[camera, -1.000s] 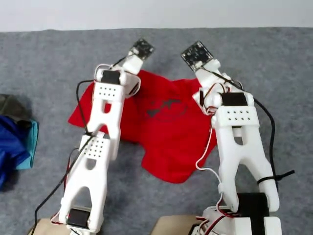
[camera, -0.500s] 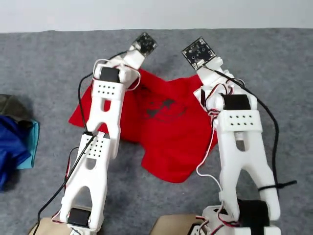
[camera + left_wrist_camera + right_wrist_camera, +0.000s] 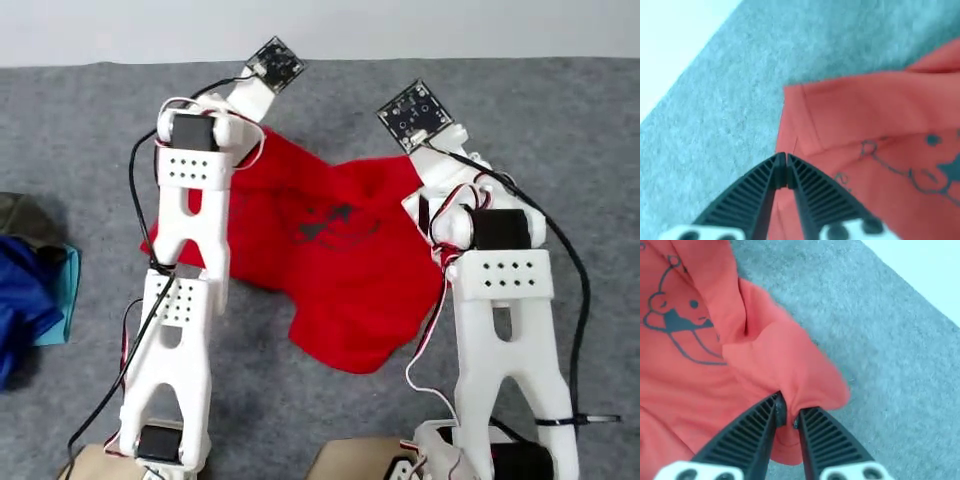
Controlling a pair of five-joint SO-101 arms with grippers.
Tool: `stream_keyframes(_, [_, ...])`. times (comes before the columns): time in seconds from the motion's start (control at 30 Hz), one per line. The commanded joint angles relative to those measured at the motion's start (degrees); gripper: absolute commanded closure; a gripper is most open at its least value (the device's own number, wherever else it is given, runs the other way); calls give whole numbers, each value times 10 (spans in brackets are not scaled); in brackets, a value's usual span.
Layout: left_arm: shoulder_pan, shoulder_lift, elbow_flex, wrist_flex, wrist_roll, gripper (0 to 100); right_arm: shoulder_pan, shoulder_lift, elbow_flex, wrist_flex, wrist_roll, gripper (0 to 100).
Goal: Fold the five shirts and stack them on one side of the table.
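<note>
My arms (image 3: 185, 250) hid parts of the shirt (image 3: 340, 270); the pile (image 3: 25, 290) of clothes ran off the left edge.

- We are looking down from high, well off, over the grey table (image 3: 560, 120).
- We are riding each wrist, facing about 1 to 2 o'clock on the left and 10 to 11 o'clock on the right, close behind the left gripper (image 3: 786, 165) and right gripper (image 3: 790, 416).
- All three views are sharing the red shirt (image 3: 340, 280).
</note>
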Motion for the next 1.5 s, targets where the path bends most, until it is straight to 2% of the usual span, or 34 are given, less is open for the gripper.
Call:
stream_keyframes(0.0, [-3,11,-24,-20,-9,988,-4,-9,-18,3,-6,989])
stream_keyframes(0.1, [6,59,-25,-69,3,906,-8,25,-18,-8,-6,989])
stream_keyframes(0.17, [12,88,-25,-104,53,845,-13,47,-18,-15,-7,989])
stream_keyframes(0.23, [22,112,-25,-128,79,819,-18,65,-18,-28,-18,989])
stream_keyframes(0.3, [30,135,-25,-135,72,819,-22,80,-18,-41,-36,989])
stream_keyframes(0.4, [37,167,-24,-149,65,840,-24,95,-19,-54,-44,989])
stream_keyframes(0.6, [35,222,-25,-215,-6,995,-29,102,-21,-58,-55,989])
stream_keyframes(0.73, [35,215,-28,-208,-17,996,-28,102,-20,-58,-55,989])
stream_keyframes(0.9, [37,143,-28,-200,-16,996,-27,97,-20,-57,-55,989])
stream_keyframes(1.2, [30,11,-29,-132,-16,996,-29,57,-20,-53,-62,989])
stream_keyframes(1.47, [12,-14,-25,-33,-18,996,-29,20,-22,14,-62,989])
